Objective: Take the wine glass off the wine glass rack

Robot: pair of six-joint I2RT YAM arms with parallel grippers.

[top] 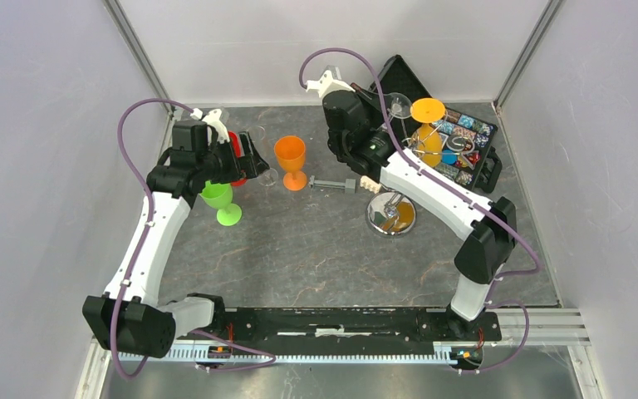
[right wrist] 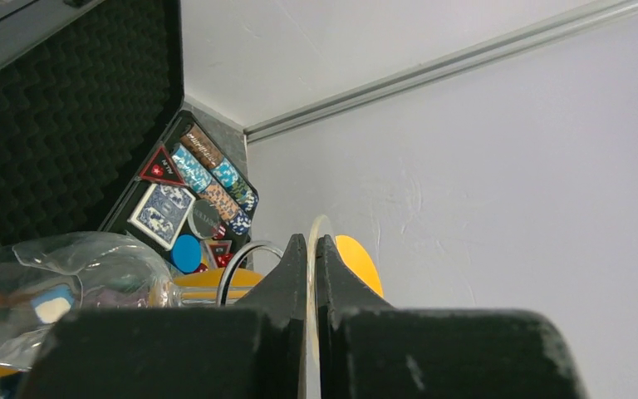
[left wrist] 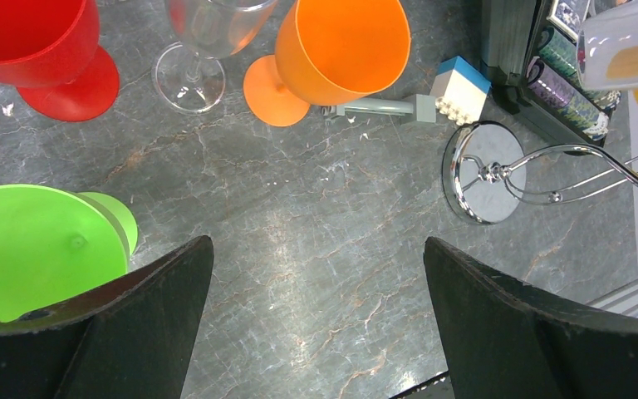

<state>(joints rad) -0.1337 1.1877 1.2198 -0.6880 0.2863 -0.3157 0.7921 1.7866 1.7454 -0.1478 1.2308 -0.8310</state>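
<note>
Right end effector [right wrist: 310, 249] tight on wine glass [right wrist: 66, 283] foot (left end effector [left wrist: 316, 245] agape)

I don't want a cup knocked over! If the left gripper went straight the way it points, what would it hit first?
Most likely the bare table. The open left gripper points down at it, nothing between its fingers. The green cup is close beside one finger; depth is unclear.
</note>
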